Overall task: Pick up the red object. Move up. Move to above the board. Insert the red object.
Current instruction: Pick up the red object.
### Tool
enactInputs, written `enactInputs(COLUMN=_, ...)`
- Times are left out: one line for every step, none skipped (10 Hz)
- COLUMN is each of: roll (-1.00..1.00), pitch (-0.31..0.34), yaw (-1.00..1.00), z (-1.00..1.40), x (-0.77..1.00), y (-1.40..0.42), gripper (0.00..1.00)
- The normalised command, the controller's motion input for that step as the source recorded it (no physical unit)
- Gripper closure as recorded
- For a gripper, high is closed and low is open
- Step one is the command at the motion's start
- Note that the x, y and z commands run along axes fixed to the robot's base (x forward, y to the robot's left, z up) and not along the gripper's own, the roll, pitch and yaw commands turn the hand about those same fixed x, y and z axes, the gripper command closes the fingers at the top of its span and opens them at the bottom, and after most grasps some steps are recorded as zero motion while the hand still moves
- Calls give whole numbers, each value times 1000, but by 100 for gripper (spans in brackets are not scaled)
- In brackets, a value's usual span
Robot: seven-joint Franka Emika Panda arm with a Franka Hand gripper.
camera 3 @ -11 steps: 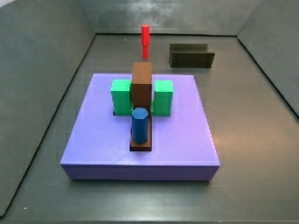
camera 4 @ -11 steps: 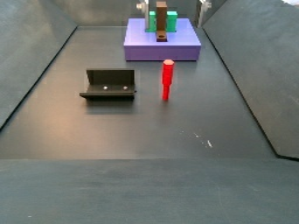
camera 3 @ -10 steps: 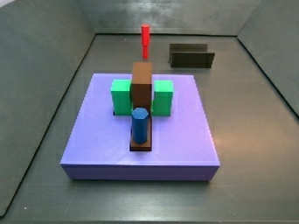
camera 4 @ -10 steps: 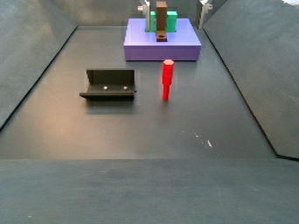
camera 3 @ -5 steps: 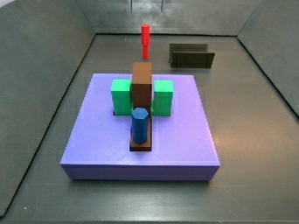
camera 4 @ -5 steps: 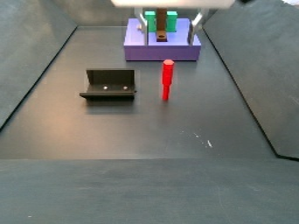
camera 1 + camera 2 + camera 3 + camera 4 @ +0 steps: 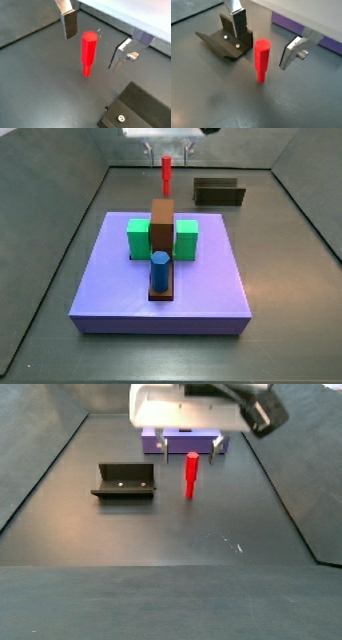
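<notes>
The red object (image 7: pixel 87 52) is a thin bright-red peg standing upright on the dark floor; it shows in both wrist views (image 7: pixel 261 60) and both side views (image 7: pixel 166 174) (image 7: pixel 191 475). My gripper (image 7: pixel 93 45) is open just above it, one finger on each side of its top, not touching it (image 7: pixel 263 47). In a side view the gripper (image 7: pixel 189 451) hangs over the peg. The board (image 7: pixel 162 233) is a narrow brown plank on the lavender slab (image 7: pixel 201 286), between green blocks (image 7: pixel 139 238), with a blue cylinder (image 7: pixel 159 270) at its near end.
The fixture (image 7: pixel 126 481), a dark L-shaped bracket, stands on the floor beside the peg; it also shows in the wrist views (image 7: pixel 224 40) (image 7: pixel 137 107). Grey walls enclose the floor on all sides.
My gripper has come down into view and now brackets the top of the red peg. The peg and the rest have not moved.
</notes>
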Motion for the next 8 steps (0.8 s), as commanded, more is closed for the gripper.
enactInputs(roll=0, pitch=-30, yaw=-106, z=-460, x=0, y=80, gripper=0)
enactInputs(roll=0, pitch=-14, yaw=-97, z=-323, x=0, y=54, gripper=0)
enactInputs(roll=0, pitch=0, yaw=-77, z=-263, x=-3, y=71, gripper=0)
enactInputs(roll=0, pitch=0, yaw=-109, z=-103, x=-6, y=80, gripper=0)
enactInputs(roll=-66, pitch=0, yaw=-77, z=0, x=0, y=60, gripper=0)
enactInputs(roll=-80, pitch=0, yaw=-69, z=49, x=0, y=66, gripper=0)
enactInputs(roll=-113, pitch=0, yaw=-77, z=134, x=0, y=46, gripper=0)
enactInputs(roll=-110, pitch=0, yaw=-40, z=157, x=-9, y=0, gripper=0)
